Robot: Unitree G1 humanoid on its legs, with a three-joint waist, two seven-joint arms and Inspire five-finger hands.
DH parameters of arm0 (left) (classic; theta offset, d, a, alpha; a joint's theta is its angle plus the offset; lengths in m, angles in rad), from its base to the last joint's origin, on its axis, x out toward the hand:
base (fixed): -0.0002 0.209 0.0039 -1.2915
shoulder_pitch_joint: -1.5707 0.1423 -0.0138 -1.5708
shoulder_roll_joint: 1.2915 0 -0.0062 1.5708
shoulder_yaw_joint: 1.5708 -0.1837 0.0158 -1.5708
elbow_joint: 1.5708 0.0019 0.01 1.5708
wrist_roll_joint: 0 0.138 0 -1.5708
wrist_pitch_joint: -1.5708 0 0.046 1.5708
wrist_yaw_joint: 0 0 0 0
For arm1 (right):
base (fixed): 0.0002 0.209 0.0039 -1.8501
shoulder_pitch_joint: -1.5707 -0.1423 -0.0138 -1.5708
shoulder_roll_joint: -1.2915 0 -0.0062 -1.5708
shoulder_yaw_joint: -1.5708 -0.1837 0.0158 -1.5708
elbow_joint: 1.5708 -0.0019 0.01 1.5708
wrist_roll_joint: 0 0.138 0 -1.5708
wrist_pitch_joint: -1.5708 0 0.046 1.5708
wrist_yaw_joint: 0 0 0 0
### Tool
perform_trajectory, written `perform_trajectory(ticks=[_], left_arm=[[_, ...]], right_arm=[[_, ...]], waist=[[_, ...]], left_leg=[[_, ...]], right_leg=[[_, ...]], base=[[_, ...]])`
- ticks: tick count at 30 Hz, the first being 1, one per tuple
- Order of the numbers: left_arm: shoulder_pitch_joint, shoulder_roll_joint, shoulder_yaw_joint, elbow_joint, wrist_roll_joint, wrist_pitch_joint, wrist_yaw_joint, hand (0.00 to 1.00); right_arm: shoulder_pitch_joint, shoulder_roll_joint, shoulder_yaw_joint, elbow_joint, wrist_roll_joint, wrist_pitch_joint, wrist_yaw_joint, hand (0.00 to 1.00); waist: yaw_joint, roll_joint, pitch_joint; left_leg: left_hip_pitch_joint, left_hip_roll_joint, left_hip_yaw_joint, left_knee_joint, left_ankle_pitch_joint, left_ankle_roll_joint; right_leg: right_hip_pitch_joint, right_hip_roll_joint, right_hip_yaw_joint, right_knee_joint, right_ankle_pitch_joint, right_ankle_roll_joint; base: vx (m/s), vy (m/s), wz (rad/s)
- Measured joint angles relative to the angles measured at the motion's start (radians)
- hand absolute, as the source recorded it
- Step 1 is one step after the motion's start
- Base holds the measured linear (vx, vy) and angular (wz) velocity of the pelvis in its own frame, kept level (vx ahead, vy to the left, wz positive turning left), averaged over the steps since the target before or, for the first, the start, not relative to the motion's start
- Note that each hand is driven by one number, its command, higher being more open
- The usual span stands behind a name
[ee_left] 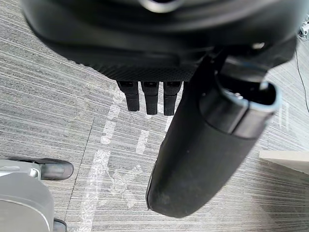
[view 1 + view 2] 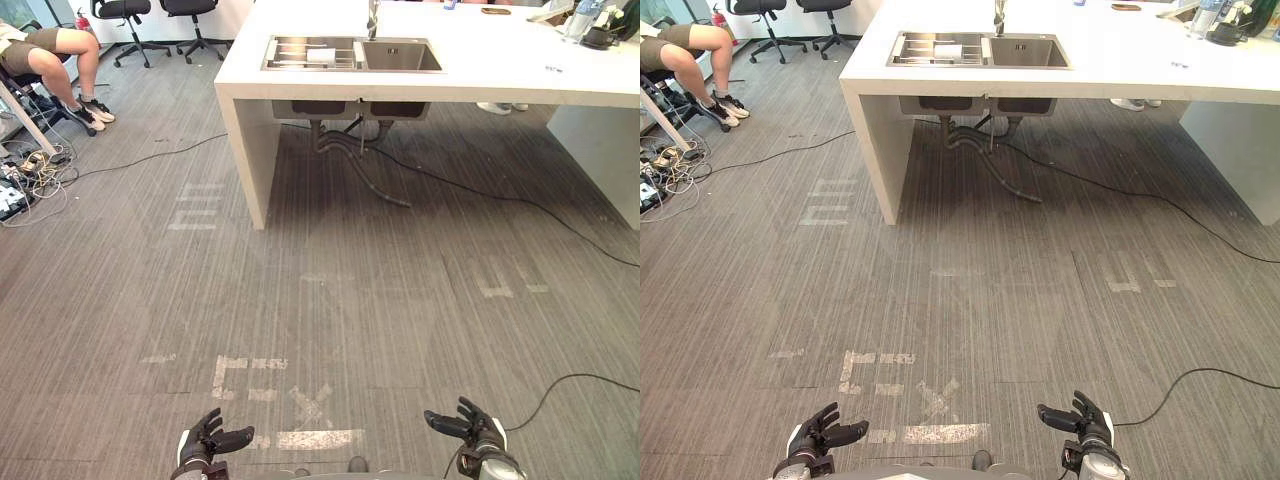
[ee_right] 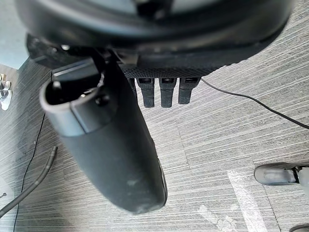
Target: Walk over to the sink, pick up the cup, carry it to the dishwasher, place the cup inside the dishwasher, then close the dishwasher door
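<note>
– Left hand (image 2: 208,441)?
– Lower left, over the floor (image 2: 330,300), fingers (image 2: 236,436) loosely spread, empty.
– The cup?
– Couldn't make it out. Something white (image 2: 321,55) lay in the sink (image 2: 400,56), top centre.
– Right hand (image 2: 472,428)?
– Lower right, equally loose, empty.

The left robot hand (image 1: 145,48) is seen from very close, its dark textured palm taking up a broad band of the view. The fingers (image 1: 151,99) project from the palm in a short, even row, side by side and uncurled. The thumb (image 1: 207,159) stands out beside them as a large, smooth, dark form, apart from the fingers, with bare floor visible in the gap. Past the hand lies the floor (image 1: 48,106), grey with fine parallel stripes. Worn white tape marks (image 1: 108,130) run across it in broken strips and a faint cross. A pale straight-edged surface (image 1: 285,158) enters beyond the thumb; its identity cannot be determined.
</note>
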Motion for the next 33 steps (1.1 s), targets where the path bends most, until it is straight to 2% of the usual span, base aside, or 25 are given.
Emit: perform_trajectory(ticks=[7,21,26,28,29,30,31,33], left_arm=[[0.001,0.006,-0.001,0.0,0.0,0.0,-0.011,0.9],[0.003,0.015,-0.004,-0.011,-0.001,0.0,-0.011,0.9],[0.009,0.015,-0.004,-0.03,-0.017,0.0,-0.009,0.9],[0.011,0.013,-0.005,-0.054,-0.028,0.0,-0.009,0.9],[0.013,0.012,-0.007,-0.076,-0.032,0.0,-0.009,0.9],[0.012,0.013,-0.01,-0.091,-0.032,-0.001,-0.008,0.9],[0.011,0.014,-0.016,-0.096,-0.032,-0.002,-0.007,0.9],[0.004,0.022,-0.055,-0.104,-0.05,-0.002,0.006,0.9]], right_arm=[[0.001,-0.027,0.009,0.0,-0.01,0.0,0.002,0.9],[-0.005,-0.033,0.009,-0.002,-0.009,0.0,0.001,0.9],[-0.019,-0.033,0.009,-0.013,-0.009,0.001,-0.004,0.9],[-0.021,-0.033,0.007,-0.021,-0.009,0.001,-0.009,0.9],[-0.02,-0.032,0.007,-0.025,-0.009,0.001,-0.014,0.9],[-0.018,-0.031,0.007,-0.024,-0.009,0.003,-0.019,0.9],[-0.018,-0.03,0.009,-0.025,-0.009,0.004,-0.021,0.9],[-0.018,-0.023,0.012,-0.031,-0.009,0.009,-0.021,0.9]], waist=[[-0.001,0.003,0.002],[-0.007,0.003,0.002],[-0.004,0.01,0.008],[-0.001,0.018,0.015],[0.005,0.019,0.018],[0.009,0.009,0.026],[0.009,0.003,0.032],[0.006,0.002,0.061]], left_leg=[[0.002,0.003,0.001,0.0,0.001,0.002],[0.0,0.018,0.018,-0.012,-0.002,-0.001],[-0.024,0.034,0.056,0.05,-0.048,0.005],[-0.048,0.043,0.059,0.104,-0.089,0.005],[-0.069,0.045,0.064,0.15,-0.121,0.009],[-0.077,0.034,0.067,0.196,-0.151,0.025],[-0.077,0.026,0.067,0.215,-0.167,0.031],[-0.063,0.019,0.056,0.277,-0.226,0.05]], right_leg=[[0.016,0.005,0.002,-0.029,0.02,-0.006],[0.009,0.02,0.02,-0.038,0.021,-0.007],[-0.011,0.032,0.055,-0.022,0.005,-0.002],[-0.053,0.035,0.049,0.063,-0.05,-0.012],[-0.122,0.028,0.04,0.206,-0.129,0.001],[-0.182,0.004,0.027,0.36,-0.215,0.034],[-0.203,-0.011,0.017,0.431,-0.244,0.043],[-0.318,-0.058,-0.037,0.74,-0.286,0.064]], base=[[0.0,0.001,0.0],[0.0,0.005,-0.03],[-0.01,0.027,-0.22],[-0.01,0.019,-0.17],[0.0,0.022,-0.07],[0.02,0.024,-0.04],[0.09,0.025,0.02],[0.15,0.01,0.15]])
